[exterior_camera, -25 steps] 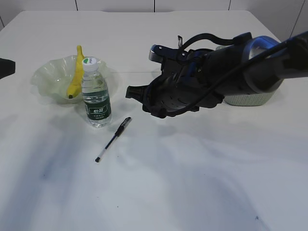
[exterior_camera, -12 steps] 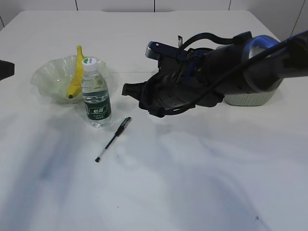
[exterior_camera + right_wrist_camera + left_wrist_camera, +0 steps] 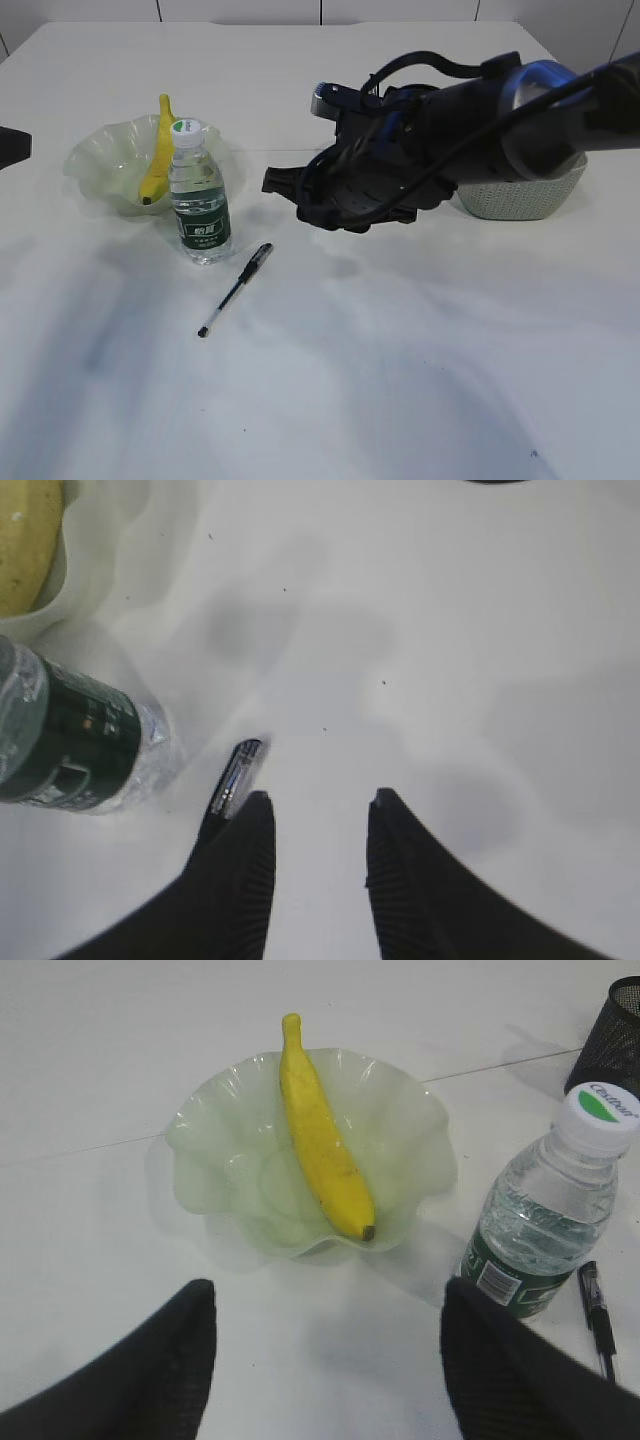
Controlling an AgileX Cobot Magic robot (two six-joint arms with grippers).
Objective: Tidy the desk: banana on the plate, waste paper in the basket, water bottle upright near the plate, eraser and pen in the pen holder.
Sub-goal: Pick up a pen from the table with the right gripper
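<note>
Starting at the far left of the exterior view, a dark bit of the left gripper [image 3: 12, 145] pokes in at 9 o'clock; its wrist view shows the two black fingers [image 3: 150, 1380] spread wide apart over bare table [image 3: 400, 380], pinching nothing. Next comes the pale green ruffled plate [image 3: 95, 160], holding the banana [image 3: 156, 150], which lies across it with its stem at 12 o'clock and its dark tip near the rim at 6 o'clock. Just beside the plate, at its 4 o'clock, the water bottle [image 3: 200, 195] stands upright, part full, with a white cap carrying a green mark and a dark green label whose small writing is too blurred to read. At 5 o'clock from the bottle the pen [image 3: 235, 290] lies flat on the table, slanted, cap end toward 1 o'clock. Right of centre the right gripper [image 3: 272, 185] hangs above the table on its bulky black arm; its wrist view shows the fingers [image 3: 240, 880] parted with a narrow gap, empty, the pen's capped end showing just beside the left one. Behind the arm at 3 o'clock sits the pale woven basket [image 3: 530, 195], its contents hidden. The black mesh pen holder [image 3: 615, 1030] shows in the left wrist view, at 2 o'clock.
</note>
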